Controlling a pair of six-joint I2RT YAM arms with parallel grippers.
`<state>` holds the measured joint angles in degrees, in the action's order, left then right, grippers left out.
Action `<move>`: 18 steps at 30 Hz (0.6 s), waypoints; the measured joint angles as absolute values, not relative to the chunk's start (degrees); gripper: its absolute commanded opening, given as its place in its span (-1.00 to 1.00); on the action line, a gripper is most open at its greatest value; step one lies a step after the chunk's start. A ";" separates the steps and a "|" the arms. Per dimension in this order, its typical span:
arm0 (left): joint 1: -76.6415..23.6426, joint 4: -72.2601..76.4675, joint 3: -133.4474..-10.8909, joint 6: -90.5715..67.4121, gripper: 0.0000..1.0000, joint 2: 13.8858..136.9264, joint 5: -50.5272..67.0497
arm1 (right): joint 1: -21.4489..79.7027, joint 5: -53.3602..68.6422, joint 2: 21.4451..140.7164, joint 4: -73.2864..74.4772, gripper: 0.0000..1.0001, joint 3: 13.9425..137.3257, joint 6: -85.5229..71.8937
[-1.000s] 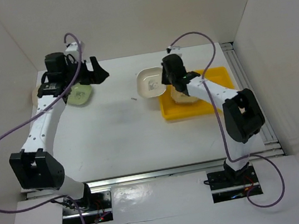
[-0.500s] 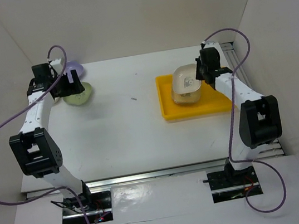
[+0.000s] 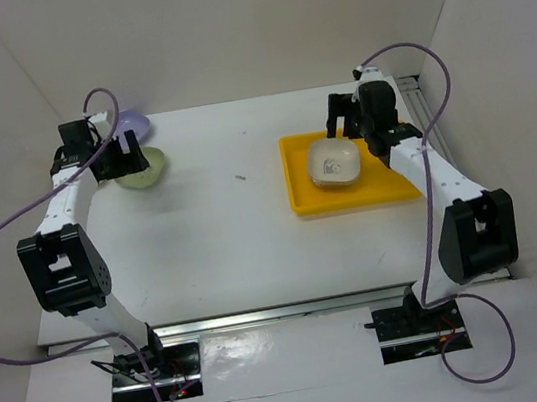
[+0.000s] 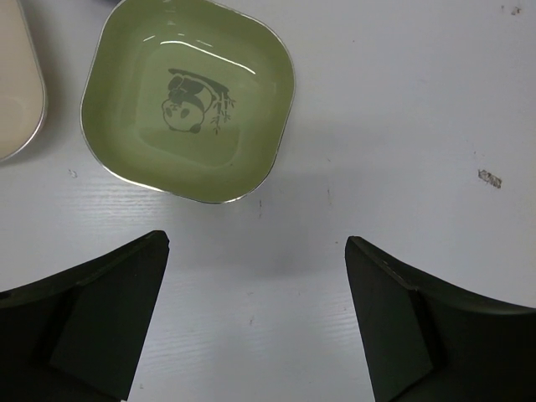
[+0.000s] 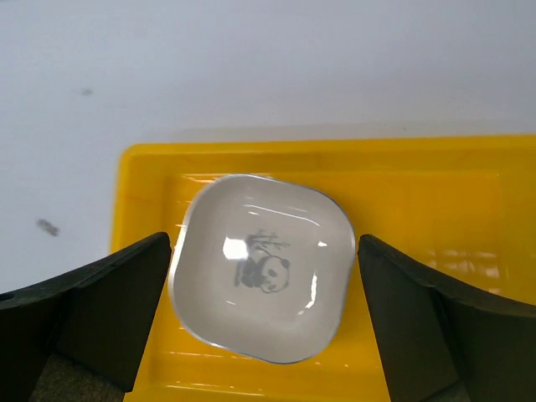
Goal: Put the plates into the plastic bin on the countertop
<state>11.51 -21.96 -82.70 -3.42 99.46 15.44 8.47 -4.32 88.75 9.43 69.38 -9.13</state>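
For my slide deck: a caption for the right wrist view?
Open right gripper poised over a white panda-print plate lying in the yellow plastic bin.

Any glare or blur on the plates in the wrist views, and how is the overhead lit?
Left wrist: green plate sharp, thin glare streak near its top rim. Right wrist: white plate slightly soft, bright spots on its glaze, bin floor reflecting light. Top: even light, soft shadows.

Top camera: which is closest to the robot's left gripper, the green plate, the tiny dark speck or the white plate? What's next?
1. Green plate, right beside the left gripper, far left.
2. Dark speck, middle of the countertop.
3. White plate, in the yellow bin on the right.
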 measured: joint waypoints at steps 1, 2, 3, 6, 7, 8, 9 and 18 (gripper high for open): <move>11.51 -21.63 -82.24 -3.99 1.00 99.48 14.76 | 9.26 -3.77 86.87 8.43 1.00 68.71 -9.13; 11.57 -21.39 -81.97 -4.80 1.00 99.55 14.17 | 10.02 -3.49 85.03 7.90 1.00 67.99 -9.15; 11.64 -21.12 -81.95 -5.19 1.00 99.74 13.78 | 10.68 -3.09 83.61 7.70 1.00 67.37 -9.15; 11.86 -18.28 -81.97 -6.33 1.00 101.47 13.13 | 12.80 -1.26 80.38 6.37 1.00 65.54 -9.06; 11.88 -17.61 -82.19 -6.37 0.97 102.61 12.86 | 13.32 -0.71 79.94 5.93 1.00 65.04 -9.04; 11.88 -17.37 -82.65 -6.35 0.97 103.68 12.78 | 13.93 -0.08 79.64 5.34 1.00 64.27 -8.95; 11.88 -16.97 -83.46 -6.22 0.95 105.47 12.60 | 14.52 0.38 79.50 4.84 1.00 63.40 -8.84; 11.88 -15.77 -88.53 -4.67 0.92 116.20 13.96 | 18.31 2.22 79.33 3.79 1.00 57.67 -8.21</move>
